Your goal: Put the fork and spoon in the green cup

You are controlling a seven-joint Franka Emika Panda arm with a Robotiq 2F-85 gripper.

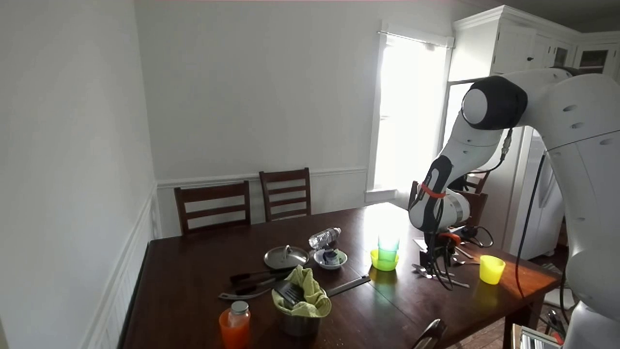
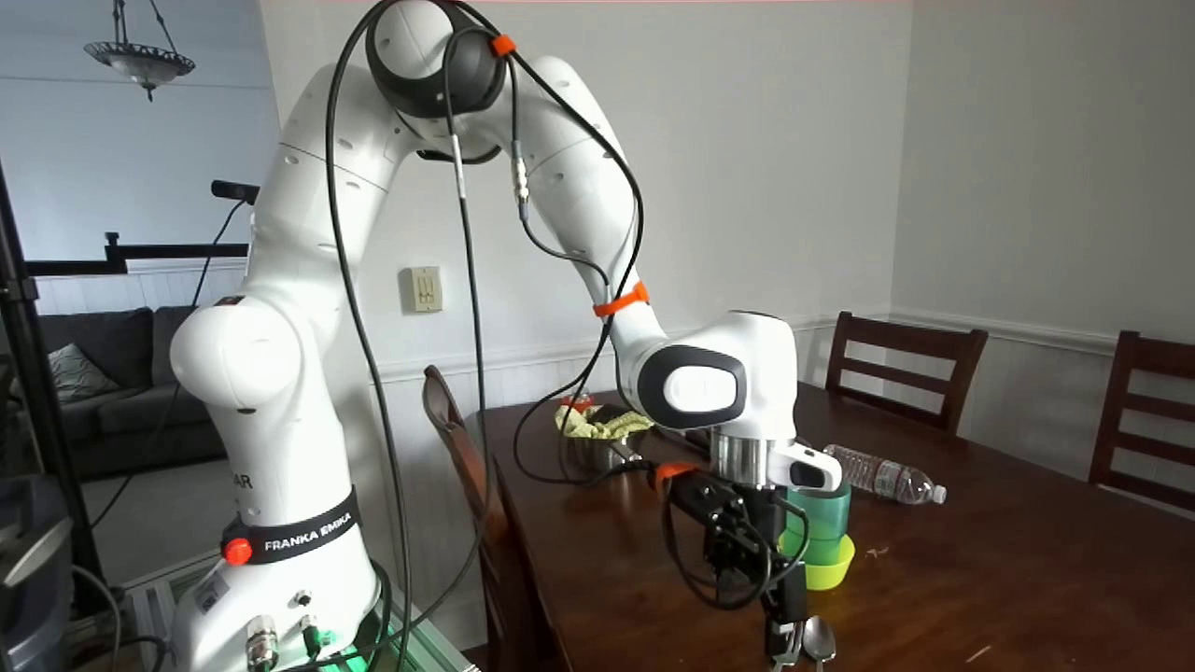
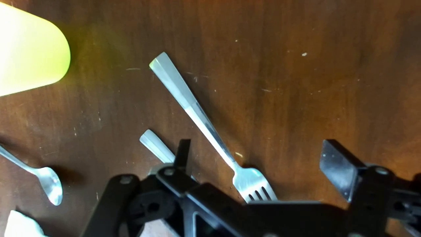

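The silvery fork (image 3: pixel 212 135) lies on the dark table in the wrist view, its tine tips hidden behind the gripper's black body. My gripper (image 3: pixel 260 161) stands open, its two fingers wide apart, and the fork's neck shows between them without being held. Beside the fork, a second handle (image 3: pixel 156 144) passes behind the near finger. In an exterior view, a spoon (image 2: pixel 819 639) rests beside the fork, close by the fingertips. A translucent teal-green tumbler, the green cup (image 2: pixel 826 513), stands in a lime bowl (image 1: pixel 385 266), farther from the gripper. Its lower part shows through the bowl.
A yellow cup (image 1: pixel 492 269) stands near the cutlery. Another small spoon (image 3: pixel 51 186) lies left in the wrist view. Farther off are a white bowl (image 1: pixel 334 266), a bottle (image 1: pixel 324 237), a lid (image 1: pixel 276 260), a pot (image 1: pixel 301 327) with cloth, and an orange cup (image 1: pixel 236 334).
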